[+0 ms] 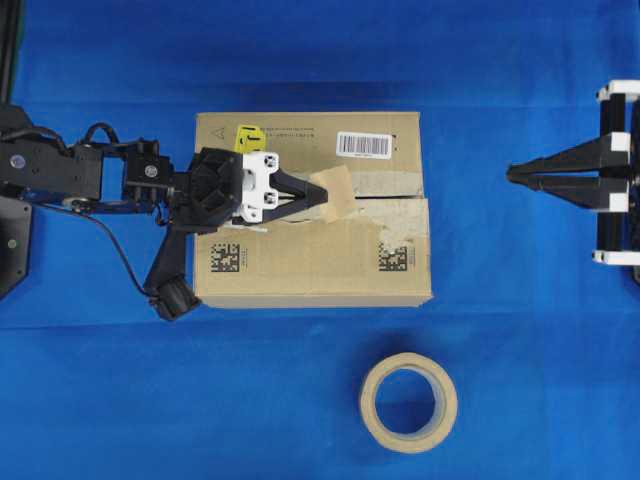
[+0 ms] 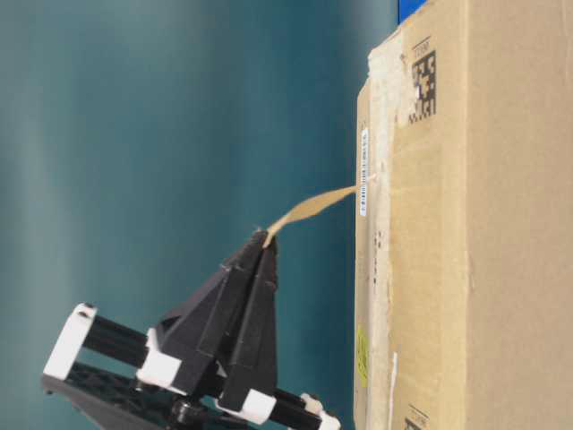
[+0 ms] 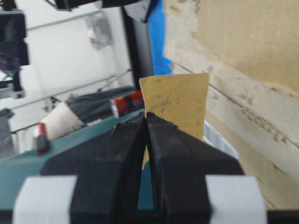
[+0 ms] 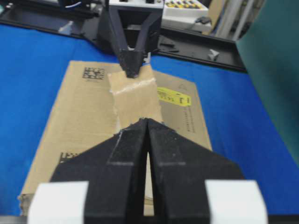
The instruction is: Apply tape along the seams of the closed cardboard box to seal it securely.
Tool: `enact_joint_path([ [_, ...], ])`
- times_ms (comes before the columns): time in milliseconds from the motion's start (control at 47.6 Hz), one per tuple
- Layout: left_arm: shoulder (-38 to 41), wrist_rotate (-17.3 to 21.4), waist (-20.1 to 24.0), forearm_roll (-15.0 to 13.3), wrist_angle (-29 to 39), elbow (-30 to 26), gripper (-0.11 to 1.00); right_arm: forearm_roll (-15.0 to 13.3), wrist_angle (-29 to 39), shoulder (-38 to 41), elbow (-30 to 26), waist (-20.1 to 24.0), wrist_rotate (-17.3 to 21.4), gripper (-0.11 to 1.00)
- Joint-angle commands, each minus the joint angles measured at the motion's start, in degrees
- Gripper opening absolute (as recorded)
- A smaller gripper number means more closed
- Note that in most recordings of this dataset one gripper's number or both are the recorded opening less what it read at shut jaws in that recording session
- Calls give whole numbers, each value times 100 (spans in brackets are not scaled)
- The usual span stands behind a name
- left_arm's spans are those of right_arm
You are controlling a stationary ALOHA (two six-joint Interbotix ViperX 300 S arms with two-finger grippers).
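Observation:
The cardboard box (image 1: 310,250) lies in the middle of the blue table, with its yellow sticker (image 1: 248,137) and barcode label (image 1: 363,144) on top. The seam (image 1: 398,198) shows as a dark slit on the box's right half. My left gripper (image 1: 322,192) is over the box top, shut on one end of the tape (image 1: 342,190). In the table-level view the tape (image 2: 309,208) runs from the left gripper (image 2: 266,237) to the box face (image 2: 501,224), its far end touching it. My right gripper (image 1: 511,172) is shut and empty, off the box's right side.
A beige tape roll (image 1: 408,402) lies flat on the table in front of the box. Worn greyish-tan tape strips (image 1: 402,229) cover part of the box top near the seam. In the right wrist view the box (image 4: 79,116) lies ahead of the right gripper (image 4: 147,121).

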Motion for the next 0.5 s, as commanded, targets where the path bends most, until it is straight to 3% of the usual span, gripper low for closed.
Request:
enact_joint_path([
  [0, -97, -18, 26, -9, 123, -141, 2, 0, -26, 9, -158, -62, -9, 0],
  [483, -79, -132, 132, -18, 1081, -167, 2, 0, -35, 70, -141, -88, -18, 0],
])
